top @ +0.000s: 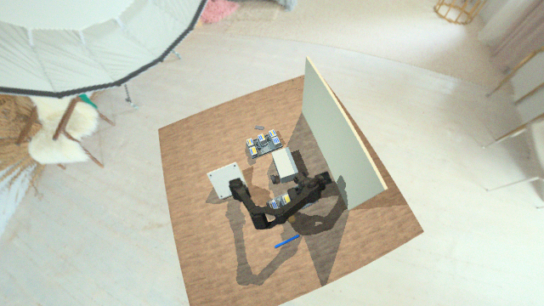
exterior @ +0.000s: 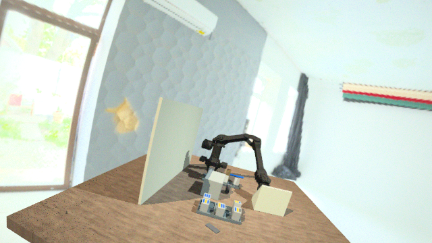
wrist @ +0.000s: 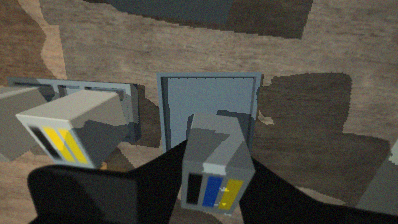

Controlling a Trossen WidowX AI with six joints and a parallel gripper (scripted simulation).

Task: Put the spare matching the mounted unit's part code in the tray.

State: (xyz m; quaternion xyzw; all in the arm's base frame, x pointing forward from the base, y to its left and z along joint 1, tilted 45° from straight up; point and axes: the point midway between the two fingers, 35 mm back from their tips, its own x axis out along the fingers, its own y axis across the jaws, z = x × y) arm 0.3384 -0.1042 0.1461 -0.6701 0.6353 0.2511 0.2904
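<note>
My gripper (wrist: pixel 210 147) is shut on a grey block-shaped spare (wrist: pixel 220 135), whose end label shows black, blue and yellow stripes. The spare is held above the near part of the shallow blue-grey tray (wrist: pixel 210 76), whose visible floor is bare. A small rack (wrist: pixel 134 102) left of the tray holds a spare (wrist: pixel 92 112) with black and two yellow stripes, and another block (wrist: pixel 15 120) cut off by the view's edge. A larger rack (top: pixel 267 152) (exterior: pixel 219 217) holds several striped units. I cannot tell which unit is the mounted one; no back code is readable.
A pale box (top: pixel 285 163) (exterior: pixel 210 189) stands between the racks. A tall upright panel (top: pixel 340 136) (exterior: pixel 172 148) stands beside the arm's reach. A tilted white board (top: pixel 221 178) (exterior: pixel 273 200) stands by the arm's base. A blue stick (top: pixel 286 241) (exterior: pixel 237 176) and a grey strip (top: pixel 259 127) (exterior: pixel 212 228) lie on the table.
</note>
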